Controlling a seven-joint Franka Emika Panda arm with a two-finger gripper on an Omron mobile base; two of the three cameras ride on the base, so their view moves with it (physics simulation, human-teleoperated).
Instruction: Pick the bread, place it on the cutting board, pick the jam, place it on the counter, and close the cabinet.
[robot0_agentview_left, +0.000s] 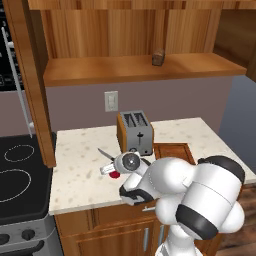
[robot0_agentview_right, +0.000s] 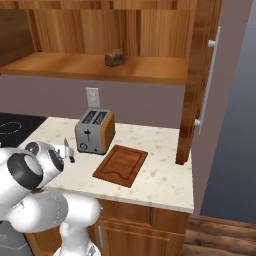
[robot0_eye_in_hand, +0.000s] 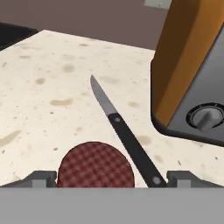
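Note:
The jam (robot0_eye_in_hand: 95, 165), a small red jar with a chequered lid, stands on the speckled counter (robot0_eye_in_hand: 43, 87) between the fingertips of my gripper (robot0_eye_in_hand: 113, 179), which is open. From the left base the jam (robot0_agentview_left: 114, 174) peeks out under my gripper (robot0_agentview_left: 111, 171), in front of the toaster. The bread (robot0_agentview_left: 158, 57) (robot0_agentview_right: 115, 57) lies on the shelf of the cabinet (robot0_agentview_left: 135, 67). Both cabinet doors (robot0_agentview_left: 30, 85) (robot0_agentview_right: 200, 75) stand swung open. The reddish cutting board (robot0_agentview_left: 172, 150) (robot0_agentview_right: 121, 164) lies bare on the counter, right of the toaster.
A black-handled knife (robot0_eye_in_hand: 124, 135) (robot0_agentview_left: 106, 153) lies on the counter just beside the jam. The toaster (robot0_agentview_left: 135, 131) (robot0_agentview_right: 95, 131) (robot0_eye_in_hand: 192, 74) stands close on the right of the hand. The black stovetop (robot0_agentview_left: 20, 175) borders the counter on the left.

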